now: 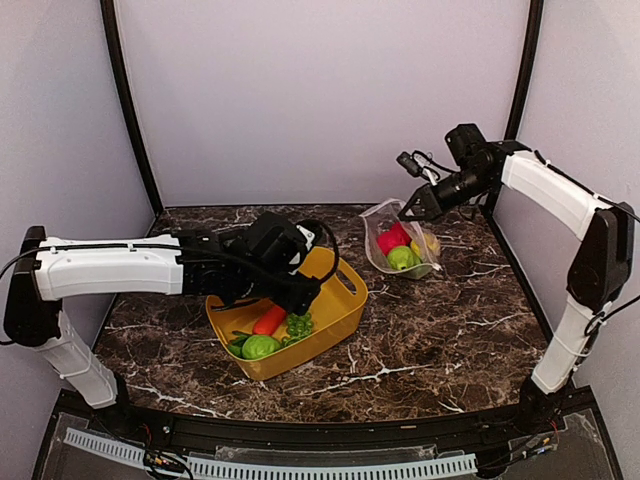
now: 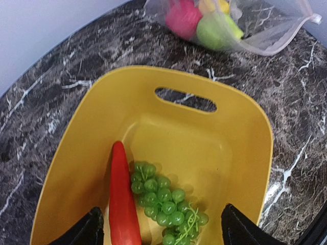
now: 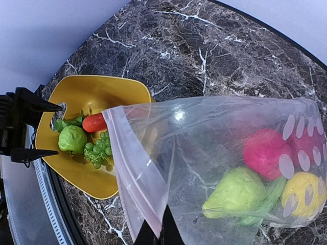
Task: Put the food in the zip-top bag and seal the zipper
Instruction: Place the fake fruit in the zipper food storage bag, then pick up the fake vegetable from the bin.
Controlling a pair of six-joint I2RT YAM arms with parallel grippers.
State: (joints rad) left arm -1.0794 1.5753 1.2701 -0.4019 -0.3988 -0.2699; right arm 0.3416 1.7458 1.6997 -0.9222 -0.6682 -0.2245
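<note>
My left gripper (image 1: 305, 290) (image 2: 163, 229) hangs open just above the yellow tub, its fingers either side of the green grapes (image 2: 166, 201) and the red-orange carrot (image 2: 121, 199). Nothing is held between its fingers. A green round fruit (image 1: 260, 346) lies at the tub's near end. My right gripper (image 1: 410, 212) (image 3: 158, 232) is shut on the upper lip of the zip-top bag (image 1: 400, 240) (image 3: 214, 148), holding the mouth up and open toward the tub. The whitish zipper (image 3: 130, 163) runs along that mouth. Inside the bag lie a pink-red ball (image 3: 268, 153), a green fruit (image 3: 237, 191) and a yellow lemon (image 3: 301, 194).
The yellow tub (image 1: 330, 310) (image 2: 204, 148) with handle slots sits mid-table on dark marble, left of the bag. White walls close the back and sides. The left arm stretches across the table's left half.
</note>
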